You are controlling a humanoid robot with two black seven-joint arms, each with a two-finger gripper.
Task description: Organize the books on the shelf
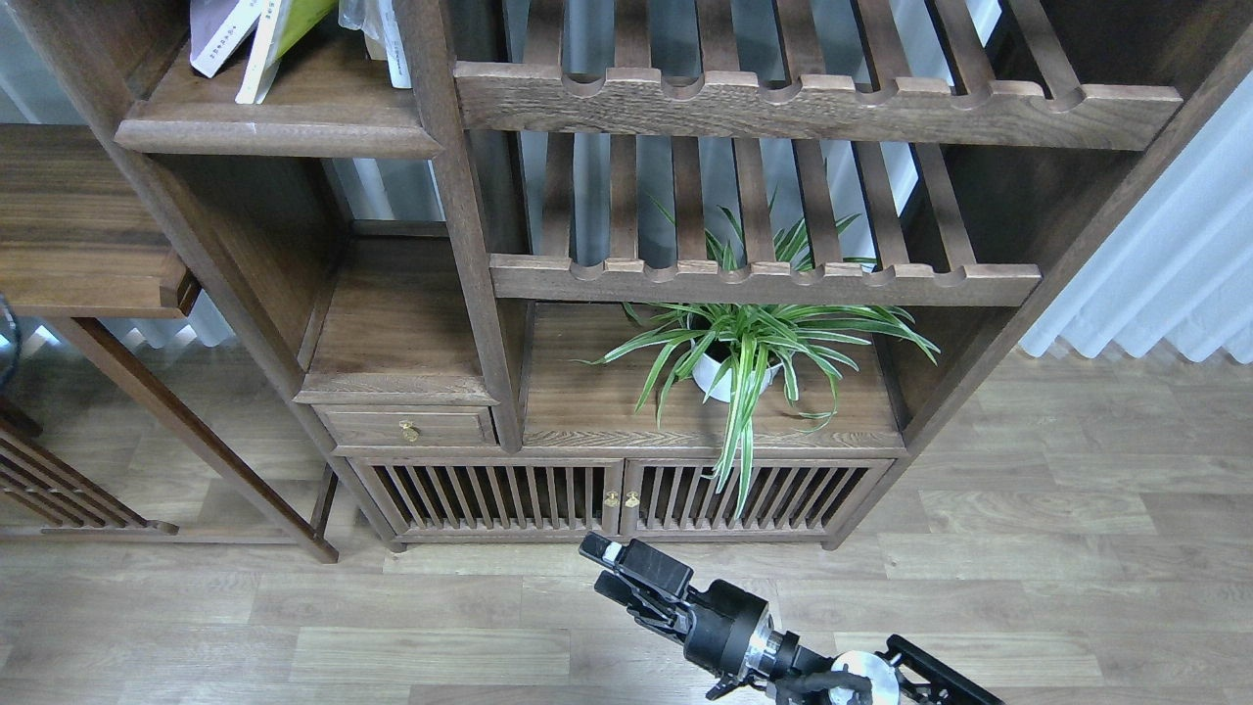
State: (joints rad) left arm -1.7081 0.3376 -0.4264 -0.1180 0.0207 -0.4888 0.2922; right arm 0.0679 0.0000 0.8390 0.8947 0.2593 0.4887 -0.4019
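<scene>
Holding the right gripper (599, 568) still, fingers slightly parted and empty, below the shelf (279, 122) with the leaning books (264, 39), best approached squarely.

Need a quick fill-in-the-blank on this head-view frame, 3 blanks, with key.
1. The books lean on the solid shelf at the upper ____ of the view.
2. The plant sits in a ____ pot.
3. The right gripper hangs above the floor, holding ____.

Missing words: left; white; nothing
</scene>
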